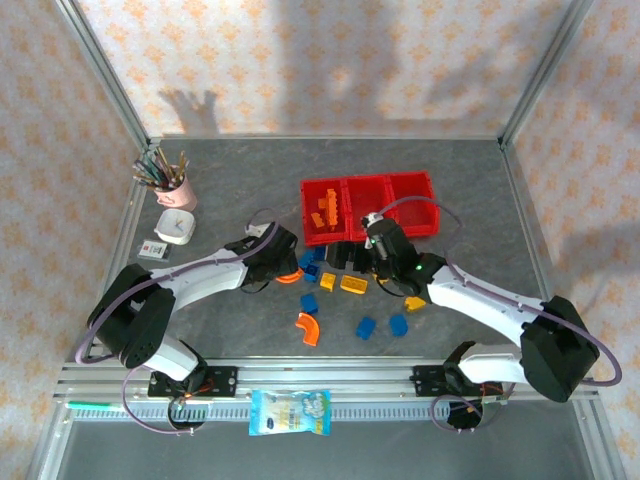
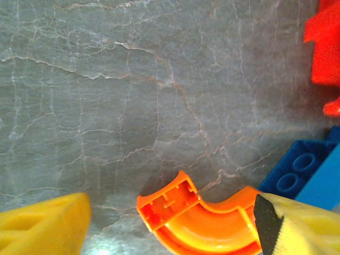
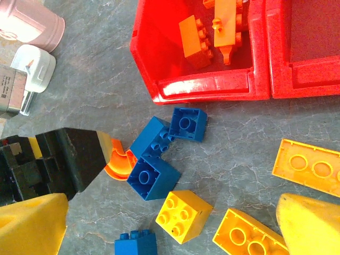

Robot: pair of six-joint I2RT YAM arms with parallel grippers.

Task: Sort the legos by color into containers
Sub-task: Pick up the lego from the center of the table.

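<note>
My left gripper (image 2: 172,231) stands open low over the table, and a curved orange lego (image 2: 199,220) lies between its fingers, up against the right one. Blue legos (image 2: 297,170) sit just beyond it. From above, the left gripper (image 1: 284,262) is left of the pile. My right gripper (image 3: 172,234) is open above a yellow lego (image 3: 183,215), with blue legos (image 3: 154,175) and long yellow ones (image 3: 313,167) around it. The red containers (image 1: 368,183) stand behind the pile. Orange legos (image 3: 194,40) lie in the leftmost bin.
A pink cup of pencils (image 1: 172,182), a white plug (image 1: 175,227) and a small box (image 1: 153,249) stand at the left. Another curved orange lego (image 1: 307,328) and blue legos (image 1: 366,327) lie nearer the arms. A snack packet (image 1: 290,412) rests on the front rail.
</note>
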